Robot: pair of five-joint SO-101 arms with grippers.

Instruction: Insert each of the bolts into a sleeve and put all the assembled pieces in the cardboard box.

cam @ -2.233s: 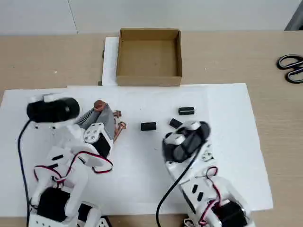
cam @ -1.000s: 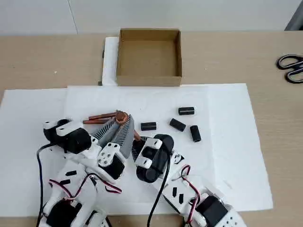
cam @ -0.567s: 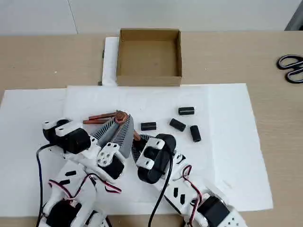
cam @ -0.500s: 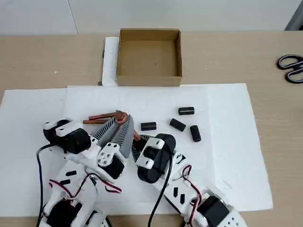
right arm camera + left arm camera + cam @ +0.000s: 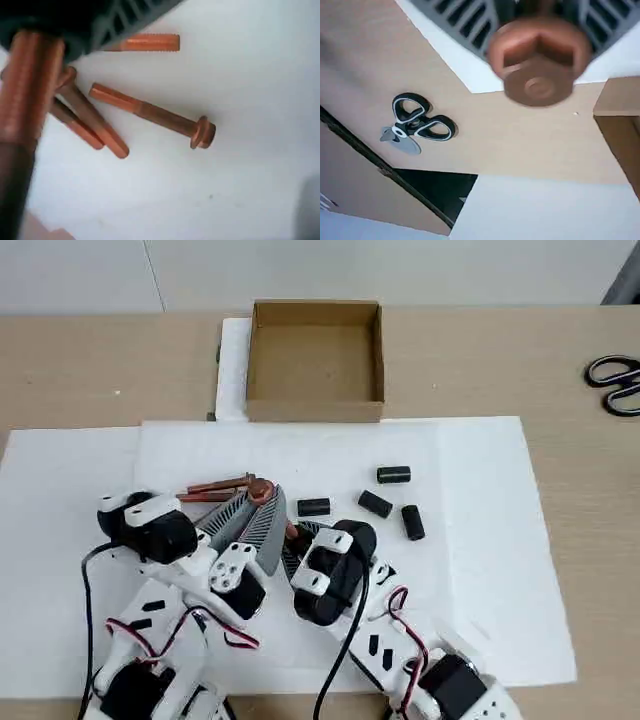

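My left gripper [image 5: 260, 498] is shut on a copper bolt [image 5: 262, 488], held above the white paper with its hexagonal head [image 5: 538, 65] pointing away from the arm. My right gripper [image 5: 295, 545] sits right beside it, at the bolt's threaded shank [image 5: 25, 115]. Loose copper bolts [image 5: 215, 486] lie on the paper just left of the grippers, and several of these bolts [image 5: 155, 115] lie under the right wrist. Several black sleeves [image 5: 375, 503] lie on the paper to the right. The cardboard box [image 5: 315, 360] stands open at the back.
Scissors [image 5: 615, 383] lie on the wooden table at the far right; the same scissors [image 5: 417, 125] are seen from the left wrist. The white paper sheet [image 5: 480, 570] covers the work area, with free room at its right and far left.
Over two seconds the left gripper carried its bolt right and nearer, and the right arm swung left from over the sleeves to meet it. Both barely shifted in the last second.
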